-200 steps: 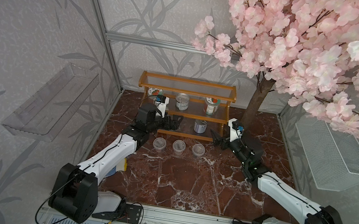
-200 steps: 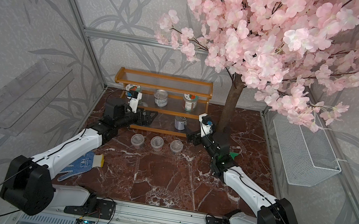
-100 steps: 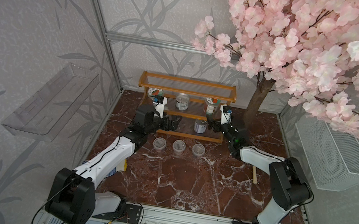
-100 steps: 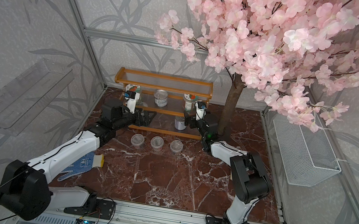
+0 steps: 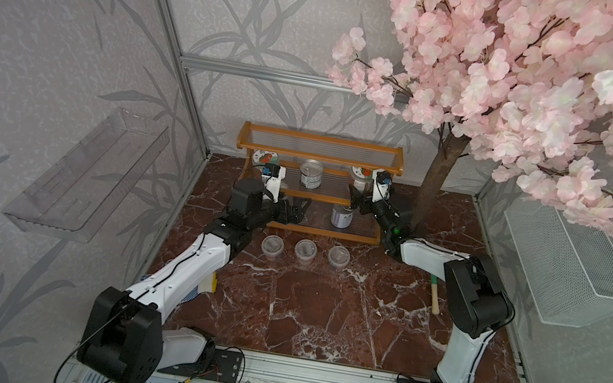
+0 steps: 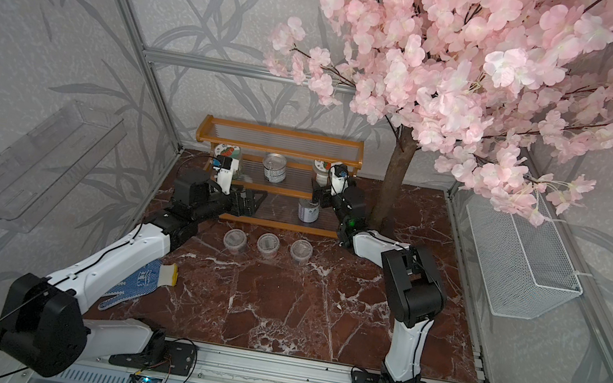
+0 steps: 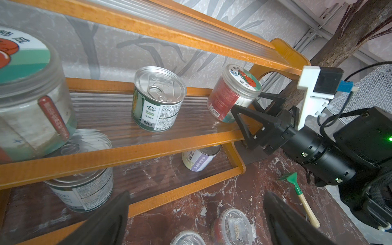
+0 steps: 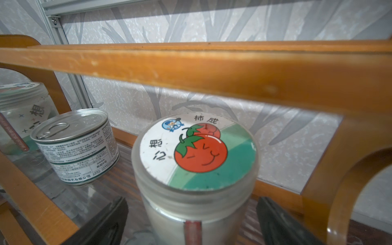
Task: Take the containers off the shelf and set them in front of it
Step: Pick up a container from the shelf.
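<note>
The orange-brown shelf [image 5: 319, 158] stands against the back wall. Its middle tier carries a tomato-lidded jar [image 5: 261, 157] at the left, a tin can [image 5: 310, 173] in the centre and a second jar [image 8: 197, 148] at the right. My right gripper [image 8: 191, 220] is open with a finger on each side of that right jar, not touching it. The bottom tier holds a can [image 5: 341, 216] and another can [image 7: 82, 191]. Three clear lidded cups [image 5: 305, 249] stand in a row on the floor in front. My left gripper [image 7: 195, 212] hangs open and empty in front of the shelf, well above the bottom rail.
A tree trunk [image 5: 439, 181] rises just right of the shelf, close to my right arm. A small green-headed rake [image 7: 301, 199] lies on the floor at the right. A blue-and-white glove [image 6: 138, 282] lies under my left arm. A wire basket [image 5: 569, 270] and a clear wall shelf [image 5: 89, 173] hang on the side walls.
My right arm has folded and swung its gripper from beside the shelf's right end to the right jar on the middle tier. The left gripper has barely moved.
</note>
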### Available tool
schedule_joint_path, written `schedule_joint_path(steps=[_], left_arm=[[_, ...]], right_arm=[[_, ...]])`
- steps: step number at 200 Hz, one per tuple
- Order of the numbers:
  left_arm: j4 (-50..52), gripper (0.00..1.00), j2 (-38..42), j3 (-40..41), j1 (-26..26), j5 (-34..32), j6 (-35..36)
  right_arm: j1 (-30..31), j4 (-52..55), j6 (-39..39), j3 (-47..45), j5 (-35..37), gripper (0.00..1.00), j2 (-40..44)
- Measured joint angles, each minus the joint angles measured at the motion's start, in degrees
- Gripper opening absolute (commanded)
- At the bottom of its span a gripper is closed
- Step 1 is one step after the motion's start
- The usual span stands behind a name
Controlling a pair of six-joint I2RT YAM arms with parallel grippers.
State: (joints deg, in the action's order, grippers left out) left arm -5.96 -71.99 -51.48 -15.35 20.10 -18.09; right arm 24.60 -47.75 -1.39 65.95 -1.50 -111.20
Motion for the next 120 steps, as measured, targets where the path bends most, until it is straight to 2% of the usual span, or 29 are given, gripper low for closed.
schedule_joint_path(steps=[120], left_arm=[[-0.1,1.0,-0.5,0.0,0.0,1.6,0.0]], right_arm=[[0.1,-1.2,3.0,6.0,2.1,0.99,-5.0]])
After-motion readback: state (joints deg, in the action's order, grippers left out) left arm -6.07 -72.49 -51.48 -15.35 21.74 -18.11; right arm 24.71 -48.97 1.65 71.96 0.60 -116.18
